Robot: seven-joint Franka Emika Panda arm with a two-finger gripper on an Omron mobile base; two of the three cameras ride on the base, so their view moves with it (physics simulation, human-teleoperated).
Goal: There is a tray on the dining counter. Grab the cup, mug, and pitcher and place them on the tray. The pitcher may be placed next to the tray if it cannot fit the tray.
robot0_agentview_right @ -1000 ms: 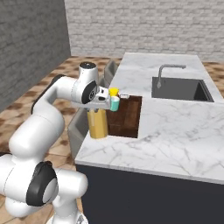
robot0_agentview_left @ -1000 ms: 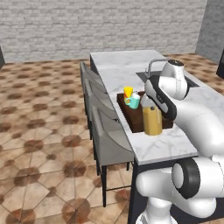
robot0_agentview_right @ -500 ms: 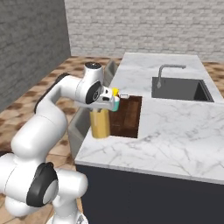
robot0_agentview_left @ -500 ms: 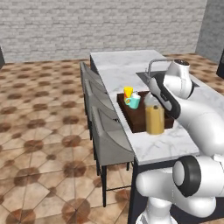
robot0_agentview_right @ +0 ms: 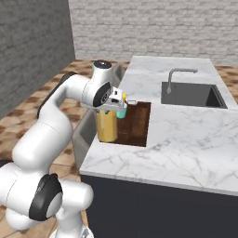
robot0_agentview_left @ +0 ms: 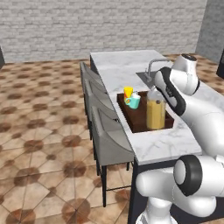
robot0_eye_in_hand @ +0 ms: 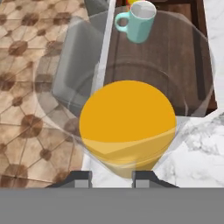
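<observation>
The pitcher (robot0_agentview_left: 155, 114), a tall clear glass cylinder with amber content, is at the near end of the dark wooden tray (robot0_agentview_left: 141, 121). My gripper (robot0_agentview_left: 155, 91) comes down on its rim and is shut on it. From the hand view I look straight down into the pitcher (robot0_eye_in_hand: 127, 127), with my fingertips (robot0_eye_in_hand: 81, 178) at its near wall. Whether its base rests on the tray or hangs just above it I cannot tell. The teal mug (robot0_agentview_left: 133, 101) and the yellow cup (robot0_agentview_left: 127, 92) stand together at the tray's far end. The mug (robot0_eye_in_hand: 138, 24) has its handle turned left.
A sink (robot0_agentview_right: 193, 93) with a curved faucet (robot0_agentview_right: 179, 74) is set in the marble counter (robot0_agentview_right: 186, 139) beyond the tray (robot0_agentview_right: 138, 123). Grey stools (robot0_agentview_left: 105, 127) line the counter's outer side, right beside the tray. Tiled floor lies below.
My arm has shifted a little and the pitcher has moved slightly with it over the tray's near end. The mug and cup have stayed put.
</observation>
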